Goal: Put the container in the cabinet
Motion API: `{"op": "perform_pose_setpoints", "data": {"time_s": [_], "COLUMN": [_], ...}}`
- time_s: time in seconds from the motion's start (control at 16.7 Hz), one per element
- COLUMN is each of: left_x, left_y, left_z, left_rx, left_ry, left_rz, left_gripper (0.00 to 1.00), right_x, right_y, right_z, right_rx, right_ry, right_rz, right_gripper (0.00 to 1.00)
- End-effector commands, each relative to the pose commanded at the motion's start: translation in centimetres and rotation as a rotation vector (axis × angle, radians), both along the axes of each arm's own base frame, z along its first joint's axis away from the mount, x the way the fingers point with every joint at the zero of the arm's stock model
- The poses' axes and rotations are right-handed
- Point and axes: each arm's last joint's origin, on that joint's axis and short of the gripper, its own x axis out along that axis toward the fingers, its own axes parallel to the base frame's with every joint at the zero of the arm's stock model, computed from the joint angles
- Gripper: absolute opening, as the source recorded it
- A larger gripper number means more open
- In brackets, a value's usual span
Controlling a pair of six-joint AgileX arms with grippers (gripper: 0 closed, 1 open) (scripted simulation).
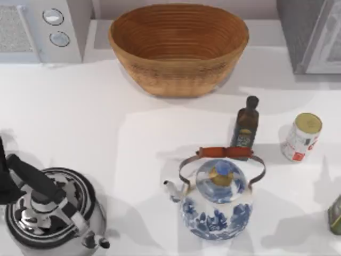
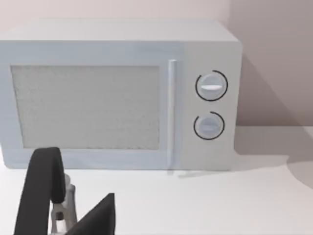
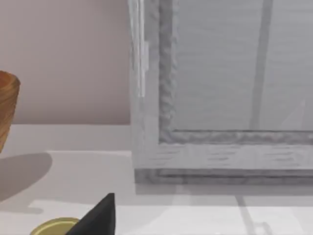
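Nothing grasped yet — the container stands untouched, right gripper's spread I cannot tell — next, reach down.

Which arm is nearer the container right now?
Right. Its wrist view shows the container just below its fingertip. The left arm sits over the steel kettle, across the table.

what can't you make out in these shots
- Cabinet: cut off by the top view's upper right corner; the right wrist view shows its front, not the inside.
- Can: red marks too small to read; in the right wrist view its gold top is cut by the edge.
- Green thing: cut off at the top view's right edge, unidentifiable.
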Motion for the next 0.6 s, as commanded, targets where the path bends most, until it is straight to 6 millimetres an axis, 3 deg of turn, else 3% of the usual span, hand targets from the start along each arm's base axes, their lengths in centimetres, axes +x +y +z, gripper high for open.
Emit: {"op": "perform_pose_setpoints", "data": {"time_s": [0.24,0.42,0.6], "left_x": [0.0,0.0,0.0], "left_y": [0.0,0.0,0.0], "left_z": [0.0,0.0,0.0], "left_rx": [0.000,0.000,0.000], "left_ry": [0.000,0.000,0.000], "left_rz": [0.000,0.000,0.000], "left_gripper": [1.00,1.00,1.00], "right_x": [0.1,0.5,2.2], "right_y": [0.1,0.5,1.2], "right_z": [0.8,3.5,6.8], "right_rx": [0.019,0.080,0.149], "right_ry": [-0.014,-0.062,-0.083], "right_rz": [-0.005,-0.024,-0.042], "right_gripper": [1.00,1.00,1.00]}}
